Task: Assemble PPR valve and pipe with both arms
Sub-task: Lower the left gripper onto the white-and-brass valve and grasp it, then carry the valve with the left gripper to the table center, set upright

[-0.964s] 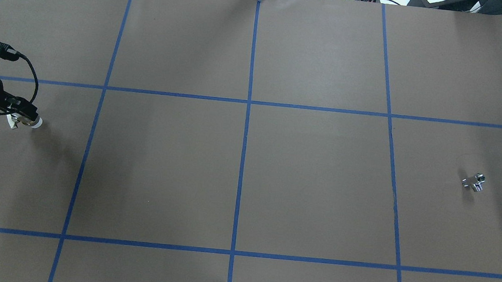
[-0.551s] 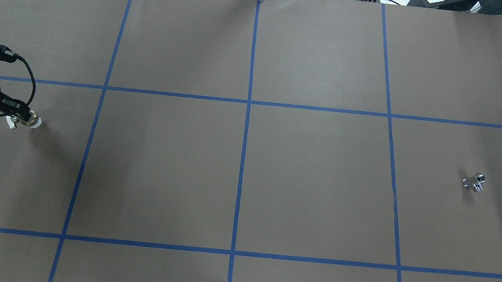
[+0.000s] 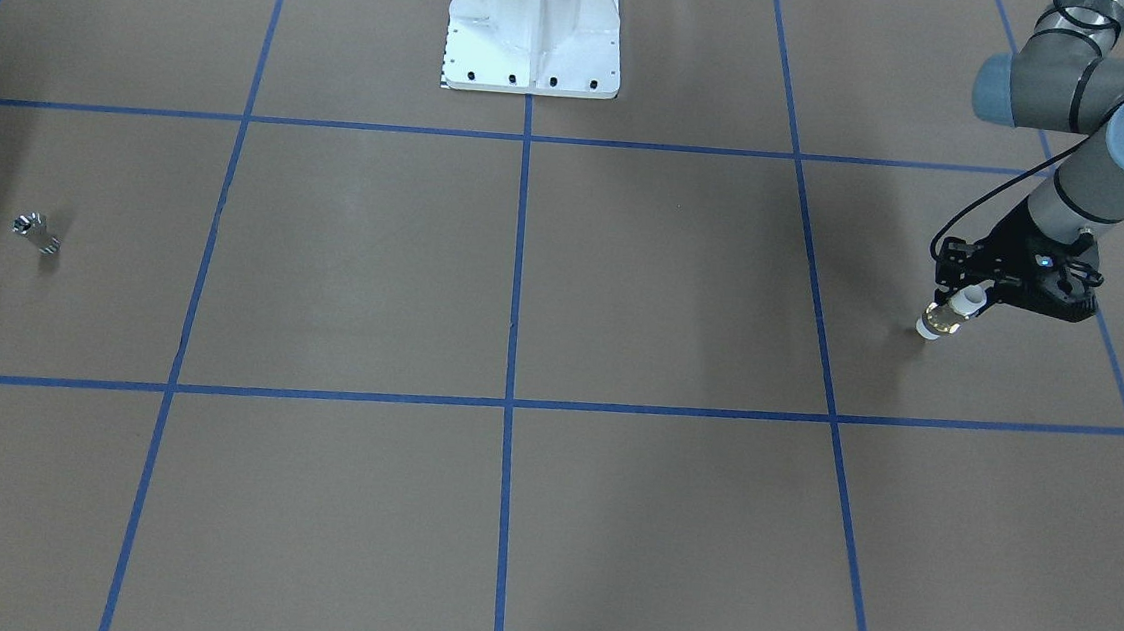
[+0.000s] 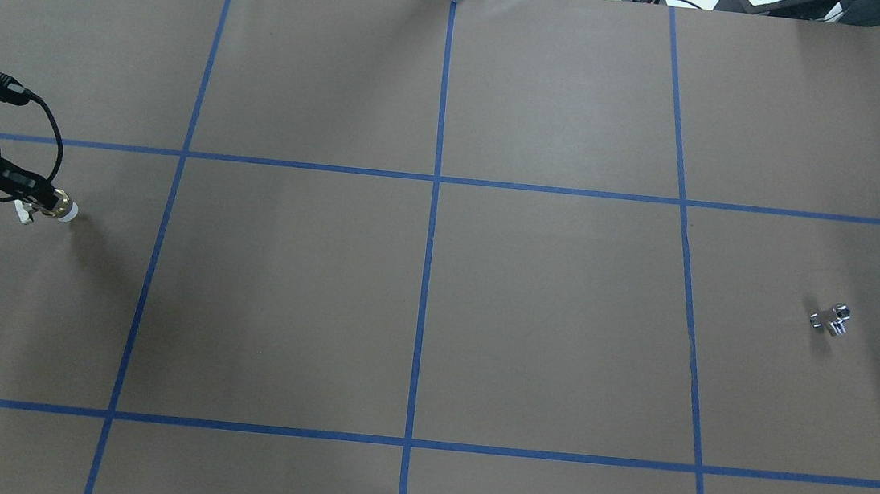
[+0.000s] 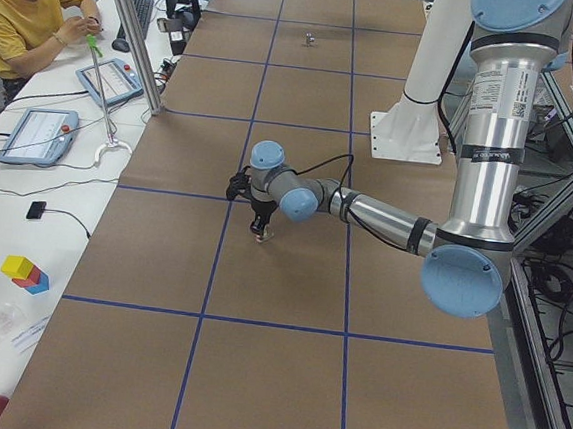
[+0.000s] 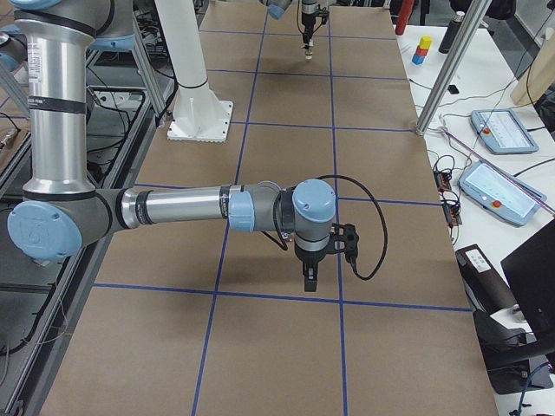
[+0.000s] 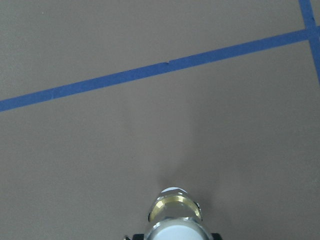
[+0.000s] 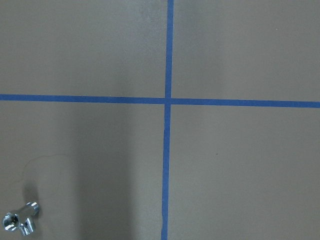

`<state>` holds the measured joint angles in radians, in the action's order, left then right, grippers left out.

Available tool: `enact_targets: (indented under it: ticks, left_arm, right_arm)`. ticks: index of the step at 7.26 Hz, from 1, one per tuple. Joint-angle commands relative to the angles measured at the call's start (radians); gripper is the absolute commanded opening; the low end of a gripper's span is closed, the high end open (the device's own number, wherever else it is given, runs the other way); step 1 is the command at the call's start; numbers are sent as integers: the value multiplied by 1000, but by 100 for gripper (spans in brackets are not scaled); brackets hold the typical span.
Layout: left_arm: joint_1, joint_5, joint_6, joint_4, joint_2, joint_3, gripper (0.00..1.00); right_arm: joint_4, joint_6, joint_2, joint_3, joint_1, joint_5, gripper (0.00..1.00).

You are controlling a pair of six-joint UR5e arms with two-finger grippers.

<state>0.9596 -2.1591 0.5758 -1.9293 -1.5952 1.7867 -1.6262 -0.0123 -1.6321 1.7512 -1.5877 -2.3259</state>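
My left gripper (image 3: pixel 966 301) is shut on the PPR valve (image 3: pixel 945 316), a white-ended stub with a brass band, held tilted just over the table at its left end. The overhead view shows the same gripper (image 4: pixel 39 203) and valve (image 4: pixel 56 209) near the left edge. In the left wrist view the valve (image 7: pixel 173 212) points away at the bottom. The pipe (image 4: pixel 833 319), a small shiny silver piece, lies alone at the far right (image 3: pixel 35 232) and shows in the right wrist view (image 8: pixel 20 221). My right gripper (image 6: pixel 310 279) hangs over the table; I cannot tell whether it is open or shut.
Brown paper with blue tape grid lines (image 4: pixel 433 198) covers the table. The white pedestal base (image 3: pixel 534 27) stands at the robot's side. A person sits at a side bench (image 5: pixel 33 12) with tablets and cables beyond the table edge.
My left gripper has barely moved, with the valve in it. The pipe has not moved.
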Motion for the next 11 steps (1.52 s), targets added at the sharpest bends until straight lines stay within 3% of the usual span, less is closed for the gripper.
enact_targets:
  ticks: [1, 3, 4, 7, 10, 11]
  left_arm:
    - [-4, -4, 19, 227, -107, 98, 0]
    - [-100, 8, 131, 454, -321, 96, 0]
    - [-180, 10, 244, 505, -430, 74, 0]
    - [-353, 89, 603, 492, -781, -198, 0]
    - [-400, 143, 737, 379, -989, -465, 0]
    - [-409, 149, 737, 377, -993, -474, 0]
  right_arm:
    - [0, 0, 0, 1, 0, -1, 100]
    - [0, 0, 0, 2, 0, -1, 100]
    - [-1, 0, 0, 2, 0, -1, 100]
    - [-1, 0, 2, 2, 0, -1, 100]
    - [-1, 0, 0, 1, 0, -1, 100]
    - [-1, 0, 2, 1, 0, -1, 100]
